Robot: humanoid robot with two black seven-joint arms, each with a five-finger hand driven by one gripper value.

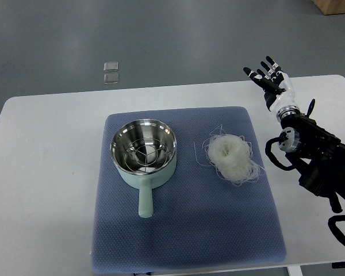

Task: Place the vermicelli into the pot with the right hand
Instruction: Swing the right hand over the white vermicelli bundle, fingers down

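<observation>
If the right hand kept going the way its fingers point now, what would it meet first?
Nothing, as far as this view shows. The right hand has its fingers spread, pointing up-left past the table's far edge toward bare floor, away from the vermicelli and pot. Height is unclear.

Only one arm of the robot is visible. The right arm (319,158) enters from the right edge, in the lower part of the picture, and goes up and to the left. It is black, with loose black cables along it and a round joint near the wrist. The wrist part is silver and white. The right hand (270,79) is at the end of it, raised and holding nothing. Its fingers (265,68) are black, spread apart and almost straight, pointing up and left, with the thumb out to the left.
</observation>
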